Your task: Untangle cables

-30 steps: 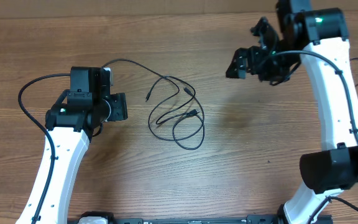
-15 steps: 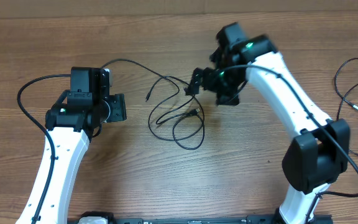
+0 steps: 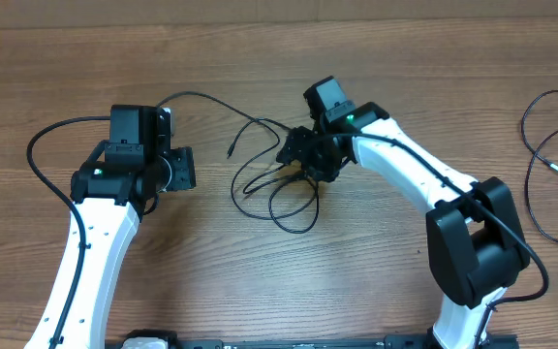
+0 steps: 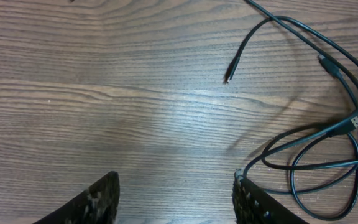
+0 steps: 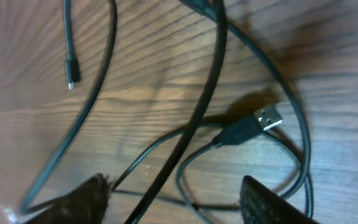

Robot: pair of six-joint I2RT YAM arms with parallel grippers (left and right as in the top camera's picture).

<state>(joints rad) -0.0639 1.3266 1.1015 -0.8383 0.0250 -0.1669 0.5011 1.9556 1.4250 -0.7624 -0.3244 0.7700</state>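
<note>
The tangled cables lie as thin black loops at the table's middle. In the right wrist view several strands and a silver USB plug show. My right gripper hangs low over the top of the tangle. Its jaws are open, and strands run across the gap between its fingers. My left gripper sits to the left of the tangle, open over bare wood. From there I see the loops at right and a loose plug end.
A separate black cable lies looped at the far right edge of the table. A thicker black arm wire arcs to the left of the left arm. The tabletop is brown wood.
The right arm has swung from the far right across to the tangle and come down on it, its jaws narrowing. The left arm has stayed in place.
</note>
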